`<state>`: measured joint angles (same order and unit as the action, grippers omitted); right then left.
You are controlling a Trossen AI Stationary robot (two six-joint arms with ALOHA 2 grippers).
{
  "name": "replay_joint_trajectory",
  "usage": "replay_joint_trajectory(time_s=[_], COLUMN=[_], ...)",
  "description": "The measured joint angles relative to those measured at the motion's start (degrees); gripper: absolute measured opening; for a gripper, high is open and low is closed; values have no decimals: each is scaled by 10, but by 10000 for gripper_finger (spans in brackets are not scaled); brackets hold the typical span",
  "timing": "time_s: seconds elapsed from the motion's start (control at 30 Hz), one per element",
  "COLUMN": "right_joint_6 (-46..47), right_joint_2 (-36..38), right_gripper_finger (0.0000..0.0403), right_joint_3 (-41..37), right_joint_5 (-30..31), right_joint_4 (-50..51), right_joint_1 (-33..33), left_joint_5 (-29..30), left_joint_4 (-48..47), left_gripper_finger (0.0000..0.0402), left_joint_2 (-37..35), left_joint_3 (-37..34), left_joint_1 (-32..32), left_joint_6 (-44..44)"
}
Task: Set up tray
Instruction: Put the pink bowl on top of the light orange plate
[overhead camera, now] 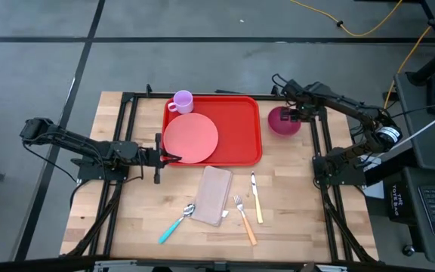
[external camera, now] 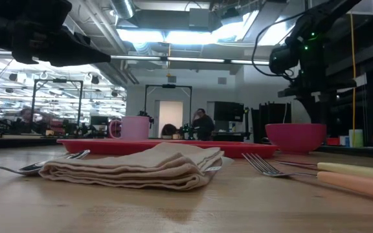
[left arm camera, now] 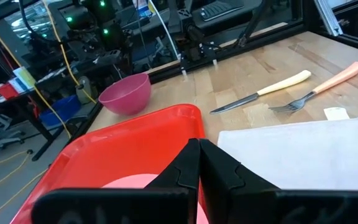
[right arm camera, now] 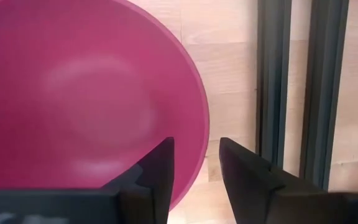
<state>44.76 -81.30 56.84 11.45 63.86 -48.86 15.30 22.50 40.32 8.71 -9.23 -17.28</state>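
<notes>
Items, near edge of the wooden plank table (overhead camera: 293, 219) outward, clock directions as seen from above.

- Spoon (overhead camera: 176, 224), teal handle, metal bowl: 7 o'clock of the table centre.
- Napkin (overhead camera: 214, 195), beige cloth, folded oblong; the low view alone shows its soft stacked layers.
- Fork (overhead camera: 244, 219), orange handle, and knife (overhead camera: 256, 198), cream handle: 5 o'clock, side by side.
- Tray (overhead camera: 240, 125), glossy red plastic, rectangular, rounded corners, raised rim: 12 o'clock of the napkin, flat on the table.
- Plate (overhead camera: 191, 137), round, pink, smooth: on the tray's 9 o'clock half.
- Mug (overhead camera: 181, 101), lilac, cylindrical: tray's 11 o'clock corner; its handle shows clearly in the high and low views.
- Bowl (overhead camera: 283, 121), magenta, round: on the table just beyond the tray's 3 o'clock edge.
- Left gripper (overhead camera: 171, 157): at the tray's 9 o'clock rim by the plate; fingers clenched together, and the left wrist view shows them closed on nothing above the tray.
- Right gripper (right arm camera: 196, 168): at the bowl's 3 o'clock side; only the right wrist view shows the fingers straddling the rim, one inside, one outside. They are not pinching it.
- Person (external camera: 203, 124), far back in the room, low view only.
</notes>
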Motion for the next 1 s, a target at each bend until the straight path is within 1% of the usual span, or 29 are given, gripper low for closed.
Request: replay_joint_trajectory(time_s=[0.27, 0.37, 0.63, 0.83, 1.0], right_joint_6=[1, -3, -3, -16, -17], right_joint_2=[0, 0, 0, 0, 0], right_gripper_finger=[132, 132, 132, 132, 132], right_joint_3=[-11, -40, -102, -122, -123], right_joint_5=[14, -3, -35, -44, -51], right_joint_4=[-9, -20, -66, -107, -113], right_joint_1=[7, 6, 6, 6, 6], left_joint_5=[-5, -15, -15, -14, -14], left_joint_4=[0, 0, 0, 0, 0], left_gripper_finger=[3, 3, 3, 3, 3], left_joint_2=[0, -1, -1, -1, -1], left_joint_3=[0, 0, 0, 0, 0], left_joint_1=[0, 0, 0, 0, 0], left_joint_6=[0, 0, 0, 0, 0])
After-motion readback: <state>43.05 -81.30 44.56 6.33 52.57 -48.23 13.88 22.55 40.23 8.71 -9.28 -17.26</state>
